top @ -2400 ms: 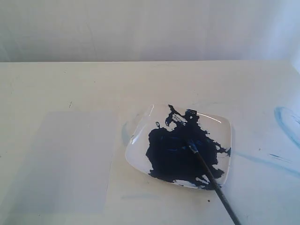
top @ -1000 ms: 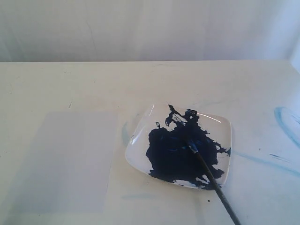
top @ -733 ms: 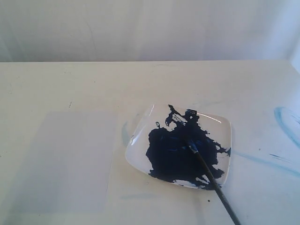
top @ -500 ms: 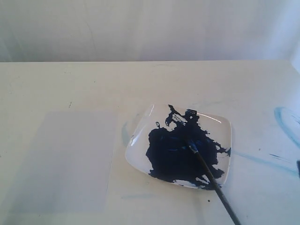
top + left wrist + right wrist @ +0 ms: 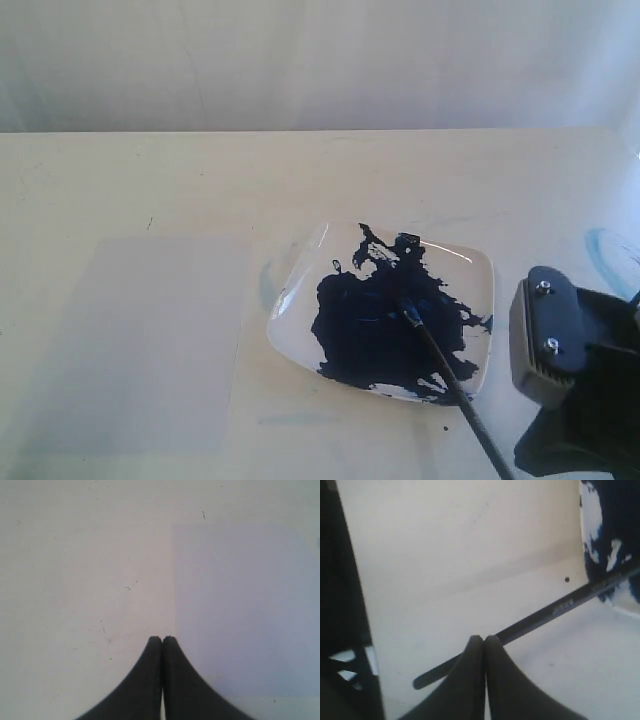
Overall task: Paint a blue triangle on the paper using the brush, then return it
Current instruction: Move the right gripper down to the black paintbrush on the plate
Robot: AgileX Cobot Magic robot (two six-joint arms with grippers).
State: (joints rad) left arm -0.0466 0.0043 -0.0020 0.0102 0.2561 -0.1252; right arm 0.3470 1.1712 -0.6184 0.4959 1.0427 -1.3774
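Note:
The brush (image 5: 450,375) lies still, its blue tip in the dark paint pool (image 5: 385,330) of the white dish (image 5: 300,300), its black handle running off toward the table's near edge. My right gripper (image 5: 484,639) is shut and empty, hovering just over the brush handle (image 5: 555,610) near its rear end. The right arm (image 5: 565,355) shows as a black block right of the dish. The paper (image 5: 140,340) lies blank left of the dish; no blue triangle shows on it. My left gripper (image 5: 162,639) is shut and empty above the paper's edge (image 5: 175,610), out of the exterior view.
Light-blue smears (image 5: 610,260) mark the tabletop right of the dish, and a fainter smear (image 5: 267,285) sits at its left side. A dark part of the arm (image 5: 340,605) fills one side of the right wrist view. The table ends at a pale wall (image 5: 320,131).
The right arm has come into the exterior view from the lower right, beside the dish. Brush, dish and paper have not moved.

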